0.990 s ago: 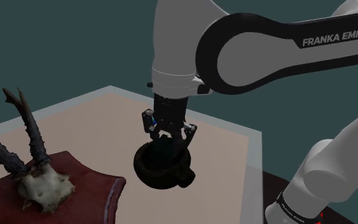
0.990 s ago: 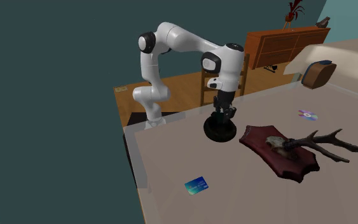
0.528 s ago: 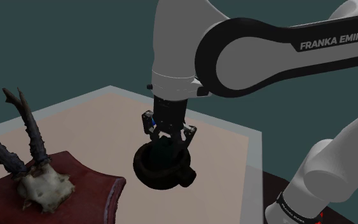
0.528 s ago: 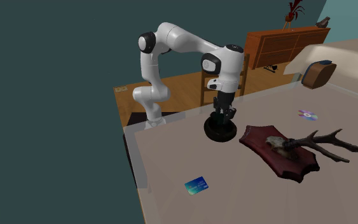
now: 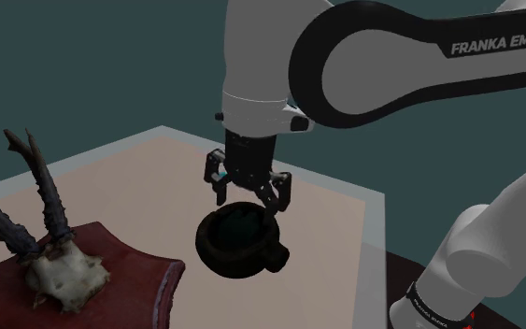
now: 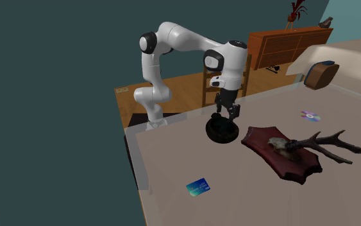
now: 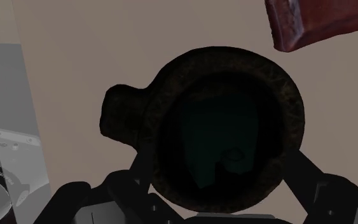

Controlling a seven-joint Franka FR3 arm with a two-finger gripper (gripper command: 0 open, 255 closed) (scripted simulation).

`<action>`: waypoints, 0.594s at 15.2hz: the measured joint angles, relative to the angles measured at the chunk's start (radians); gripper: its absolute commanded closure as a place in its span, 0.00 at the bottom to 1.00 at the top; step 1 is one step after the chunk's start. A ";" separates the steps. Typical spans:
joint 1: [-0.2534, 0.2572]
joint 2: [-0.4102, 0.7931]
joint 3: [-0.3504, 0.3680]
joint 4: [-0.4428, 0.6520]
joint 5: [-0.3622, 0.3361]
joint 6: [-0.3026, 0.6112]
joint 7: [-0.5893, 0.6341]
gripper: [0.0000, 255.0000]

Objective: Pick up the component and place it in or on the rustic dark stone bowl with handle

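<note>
Wrist view is showing the hand (image 7: 219, 186) hanging released over the dark bowl (image 7: 287, 86), the teal component (image 7: 220, 143) lying inside, so rising straight up, clear of the rim, is looking wisest.

Bowl (image 7: 171, 83): near-black, rough and pitted like stone, matt, with a lumpy handle.
Component (image 7: 219, 137): dark teal, smooth-faced, dull in the bowl's shade.
Bench (image 5: 111, 182): pale beige top, smooth and matt, with a grey edge.
Plaque (image 5: 130, 280): dark red-brown, rough along its cut edge.
Antlers (image 5: 41, 182): dark, knobbly, coarse.
Skull (image 5: 64, 278): pale like bone, uneven and chalky.
Arm (image 5: 261, 47): white shells, smooth with a soft sheen, and dark joints.
Tool (image 5: 251, 198): black, matt.
Dresser (image 6: 281, 45): reddish-brown wood.
Disc (image 6: 310, 115): shiny, with a rainbow glint.
</note>
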 measured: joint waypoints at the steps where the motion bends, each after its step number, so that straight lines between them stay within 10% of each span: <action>1: -0.001 -0.006 -0.007 0.021 0.002 -0.026 -0.005 0.00; 9: -0.004 -0.003 -0.011 0.082 -0.002 -0.085 -0.002 0.00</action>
